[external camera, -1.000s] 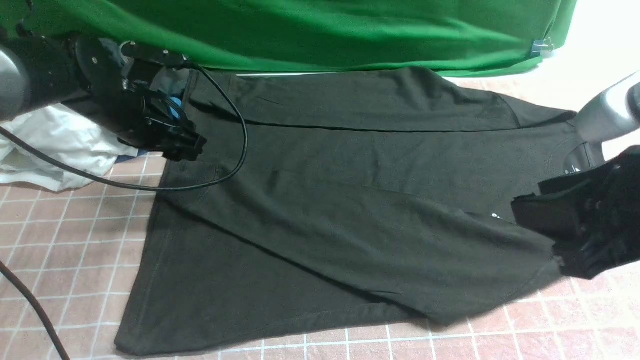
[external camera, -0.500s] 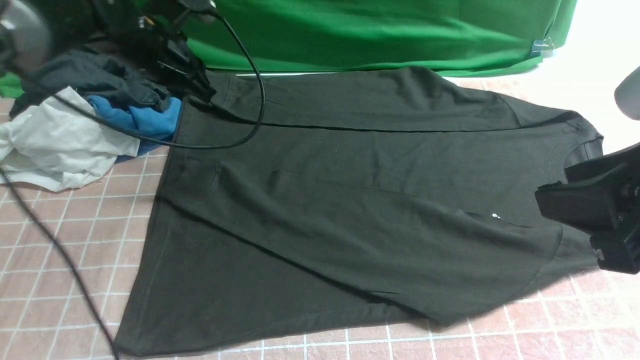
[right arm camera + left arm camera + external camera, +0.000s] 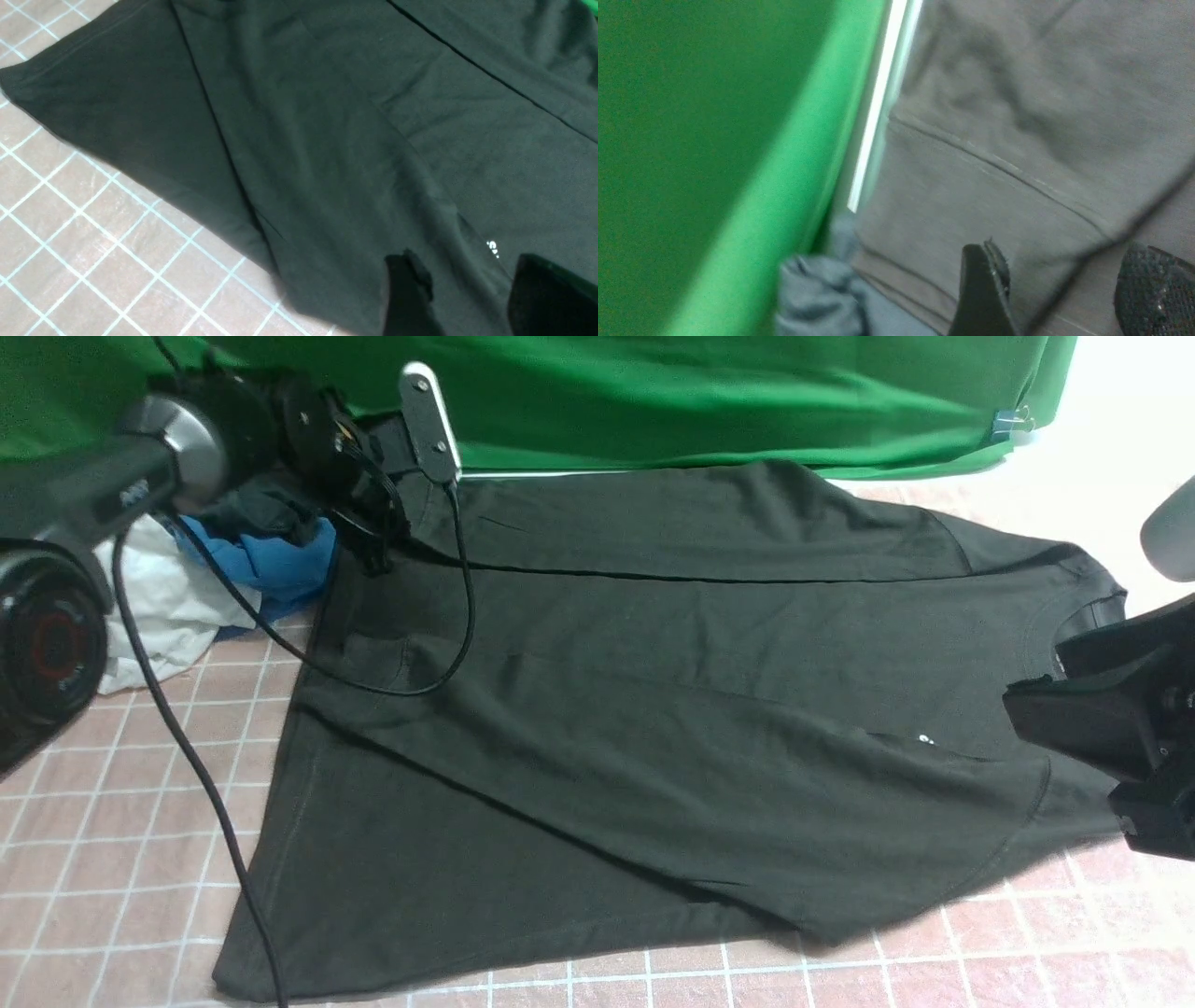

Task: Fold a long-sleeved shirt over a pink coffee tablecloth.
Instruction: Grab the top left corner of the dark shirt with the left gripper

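long-sleeved shirt [image 3: 653, 709] flat, left arm [image 3: 177, 453] at corner

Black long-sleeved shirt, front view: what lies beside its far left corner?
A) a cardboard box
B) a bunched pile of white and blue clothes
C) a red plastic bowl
B: a bunched pile of white and blue clothes sits beside the far left corner of the black long-sleeved shirt.

Right hand [image 3: 469, 298] cut off at the edge; long-sleeved shirt [image 3: 653, 709] lettering [image 3: 924, 739] mostly hidden; left wrist view blurred.
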`<state>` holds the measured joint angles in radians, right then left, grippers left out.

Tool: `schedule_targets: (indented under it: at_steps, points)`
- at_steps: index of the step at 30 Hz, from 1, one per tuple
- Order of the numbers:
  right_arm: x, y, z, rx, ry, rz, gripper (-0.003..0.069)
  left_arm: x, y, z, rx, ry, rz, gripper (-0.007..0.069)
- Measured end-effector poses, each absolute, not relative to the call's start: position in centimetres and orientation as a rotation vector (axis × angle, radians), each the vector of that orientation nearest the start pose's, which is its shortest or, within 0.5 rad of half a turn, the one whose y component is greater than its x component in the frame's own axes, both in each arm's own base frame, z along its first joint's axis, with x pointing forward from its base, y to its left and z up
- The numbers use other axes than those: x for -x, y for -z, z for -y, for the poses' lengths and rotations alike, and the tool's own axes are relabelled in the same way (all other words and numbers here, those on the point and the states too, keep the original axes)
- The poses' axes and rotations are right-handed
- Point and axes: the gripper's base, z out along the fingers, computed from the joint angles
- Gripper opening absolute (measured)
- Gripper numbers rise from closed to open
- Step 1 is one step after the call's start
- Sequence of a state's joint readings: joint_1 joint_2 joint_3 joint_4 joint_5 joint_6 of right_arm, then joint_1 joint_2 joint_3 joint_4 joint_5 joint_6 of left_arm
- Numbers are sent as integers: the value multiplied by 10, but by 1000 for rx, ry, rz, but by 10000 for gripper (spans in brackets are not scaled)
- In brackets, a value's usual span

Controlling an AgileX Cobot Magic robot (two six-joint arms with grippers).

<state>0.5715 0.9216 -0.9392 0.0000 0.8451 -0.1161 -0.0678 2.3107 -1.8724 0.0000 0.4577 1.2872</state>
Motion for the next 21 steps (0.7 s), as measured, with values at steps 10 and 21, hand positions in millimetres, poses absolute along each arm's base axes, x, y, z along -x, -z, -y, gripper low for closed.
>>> schedule_targets:
  at_steps: [10, 21]
  points:
    - [-147, -358, -94, 776, -234, -2189, 304, -532, -148, 39, -1627, -654, -1836, 371]
    - [-148, -360, -95, 736, -255, -2170, 304, -529, -144, 37, -1629, -624, -1898, 97]
